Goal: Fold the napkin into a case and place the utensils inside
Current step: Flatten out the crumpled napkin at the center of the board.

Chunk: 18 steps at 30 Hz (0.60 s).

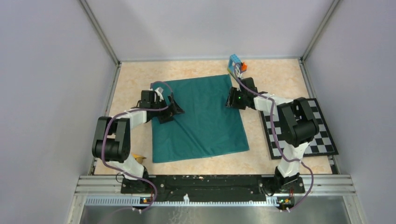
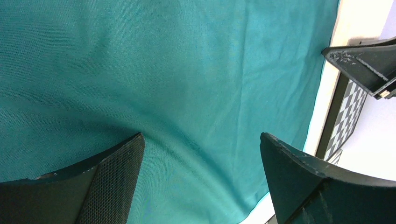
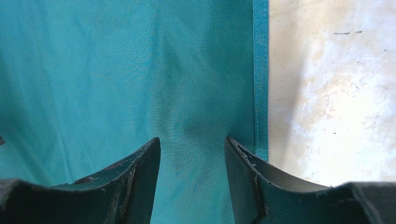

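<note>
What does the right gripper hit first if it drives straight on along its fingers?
The napkin, just inside its hemmed edge. The right gripper looks nearly on the cloth, though depth is unclear.

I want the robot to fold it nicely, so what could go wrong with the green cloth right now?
The right gripper has only a nearly flat stretch under its fingers, near the cloth's edge, so it might slip out when lifted. The left gripper stands wide open on flat cloth and may just push wrinkles instead of grabbing. If only one side gets caught, the fold could come out crooked.
</note>
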Tool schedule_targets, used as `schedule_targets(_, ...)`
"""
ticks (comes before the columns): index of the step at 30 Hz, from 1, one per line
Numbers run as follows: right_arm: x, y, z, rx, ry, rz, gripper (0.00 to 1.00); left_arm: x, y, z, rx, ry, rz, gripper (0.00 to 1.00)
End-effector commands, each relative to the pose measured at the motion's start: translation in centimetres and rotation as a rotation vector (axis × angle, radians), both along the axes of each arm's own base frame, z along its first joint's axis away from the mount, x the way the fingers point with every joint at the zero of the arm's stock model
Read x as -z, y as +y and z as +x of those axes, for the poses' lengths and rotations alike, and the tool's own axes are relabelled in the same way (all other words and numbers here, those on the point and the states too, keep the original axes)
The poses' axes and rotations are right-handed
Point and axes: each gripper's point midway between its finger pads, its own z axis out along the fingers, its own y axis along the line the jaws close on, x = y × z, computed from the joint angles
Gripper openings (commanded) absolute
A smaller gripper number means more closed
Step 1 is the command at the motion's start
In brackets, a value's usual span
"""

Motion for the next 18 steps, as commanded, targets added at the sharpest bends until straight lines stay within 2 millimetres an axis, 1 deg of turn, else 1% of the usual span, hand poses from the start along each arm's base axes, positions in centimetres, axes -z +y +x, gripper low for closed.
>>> schedule_targets(1, 1.8, -2.4, 0.7, 0.041, 0.029, -0.123, 0.54, 2.2, 1.1, 0.9, -0.036, 0.037, 0.073, 0.99)
schedule_targets(3, 0.7, -2.8, 0.9, 0.033, 0.013, -0.157, 0.54, 1.2, 0.9, 1.1, -0.03, 0.019, 0.073, 0.99)
schedule_targets(6, -2.2, -2.9, 0.1, 0.007, -0.022, -0.211, 0.57, -1.1, 0.8, 0.6, -0.026, -0.014, 0.08, 0.99)
schedule_targets(8, -4.6, -3.0, -1.0, 0.007, -0.065, -0.285, 0.61, -3.0, 1.1, -0.4, -0.031, -0.038, 0.093, 0.99)
schedule_targets(10, -6.8, -2.6, -2.6, -0.008, -0.108, -0.332, 0.64, -4.6, 1.7, -1.7, -0.046, -0.06, 0.114, 0.99)
schedule_targets(12, -8.2, -2.0, -4.6, -0.03, -0.123, -0.33, 0.66, -6.5, 2.5, -3.2, -0.075, -0.094, 0.137, 0.99)
schedule_targets(13, -8.0, -1.8, -6.0, -0.044, -0.101, -0.301, 0.67, -6.8, 2.9, -4.2, -0.101, -0.085, 0.146, 0.99)
schedule_targets(15, -7.8, -2.1, -8.2, 0.008, -0.051, -0.238, 0.77, -7.0, 3.8, -6.1, -0.162, -0.053, 0.159, 0.99)
schedule_targets(16, -7.0, -3.1, -9.5, 0.073, 0.004, -0.234, 0.81, -6.9, 3.8, -7.2, -0.188, -0.027, 0.146, 0.99)
schedule_targets(18, -5.9, -5.3, -11.9, 0.249, 0.134, -0.199, 0.81, -6.1, 4.1, -9.8, -0.272, 0.069, 0.115, 0.99)
